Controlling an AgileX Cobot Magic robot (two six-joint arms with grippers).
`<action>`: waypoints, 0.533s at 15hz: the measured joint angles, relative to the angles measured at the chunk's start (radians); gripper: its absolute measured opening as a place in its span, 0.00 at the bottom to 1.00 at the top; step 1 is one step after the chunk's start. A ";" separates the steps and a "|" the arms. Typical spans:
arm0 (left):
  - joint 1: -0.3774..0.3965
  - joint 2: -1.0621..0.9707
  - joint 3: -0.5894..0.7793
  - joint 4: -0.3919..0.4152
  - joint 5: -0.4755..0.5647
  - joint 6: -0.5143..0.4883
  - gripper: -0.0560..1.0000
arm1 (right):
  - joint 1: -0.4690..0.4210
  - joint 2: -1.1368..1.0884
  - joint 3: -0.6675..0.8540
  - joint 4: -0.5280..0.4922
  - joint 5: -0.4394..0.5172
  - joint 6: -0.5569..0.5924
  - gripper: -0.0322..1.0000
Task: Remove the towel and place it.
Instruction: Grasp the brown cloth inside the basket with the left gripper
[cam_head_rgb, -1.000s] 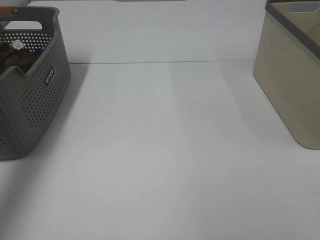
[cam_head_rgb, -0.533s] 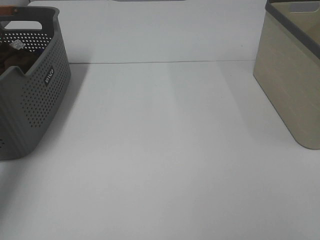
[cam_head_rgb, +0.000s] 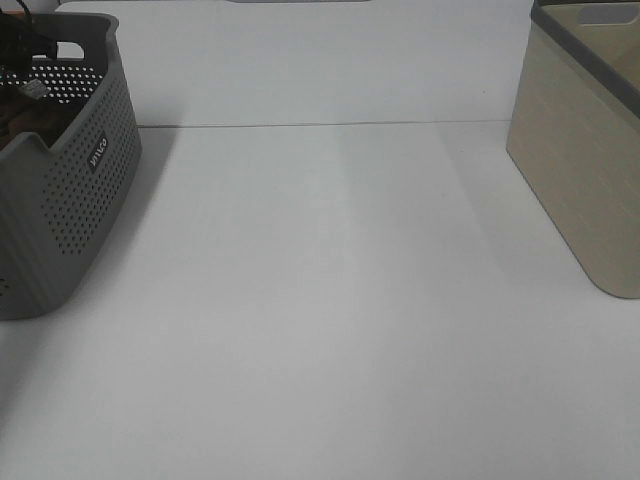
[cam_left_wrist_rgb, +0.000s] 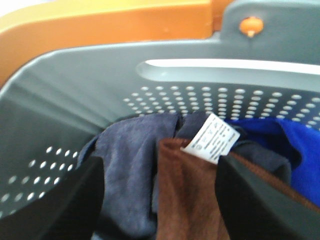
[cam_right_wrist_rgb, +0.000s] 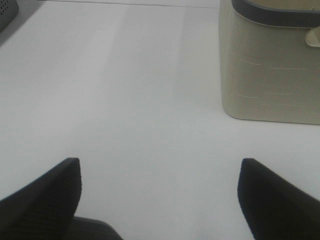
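Towel (cam_left_wrist_rgb: 187, 200): soft chocolate-brown cloth with a white label (cam_left_wrist_rgb: 210, 138), inside the grey perforated plastic basket (cam_left_wrist_rgb: 75, 95).
My left gripper (cam_left_wrist_rgb: 160, 200): jaws wide apart, flanking it, gripping nothing.
My right gripper (cam_right_wrist_rgb: 160, 200): spread wide, empty, over the smooth white table (cam_right_wrist_rgb: 125, 100).

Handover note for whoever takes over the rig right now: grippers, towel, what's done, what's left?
Left gripper: open, poised over the brown towel by its white label.
Right gripper: open, empty, over the table near the beige bin.
Towel lies in the grey basket among blue cloths.
Done: nothing grasped yet.
Left: grasp, lift out, place.
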 joint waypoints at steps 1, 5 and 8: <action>0.000 0.014 0.000 0.000 -0.019 0.000 0.63 | 0.000 0.000 0.000 0.000 0.000 0.000 0.81; 0.000 0.051 0.000 0.010 -0.059 0.004 0.53 | 0.000 0.000 0.000 0.000 0.000 0.000 0.81; 0.000 0.065 0.000 0.011 -0.059 0.019 0.30 | 0.000 0.000 0.000 0.000 0.000 0.000 0.81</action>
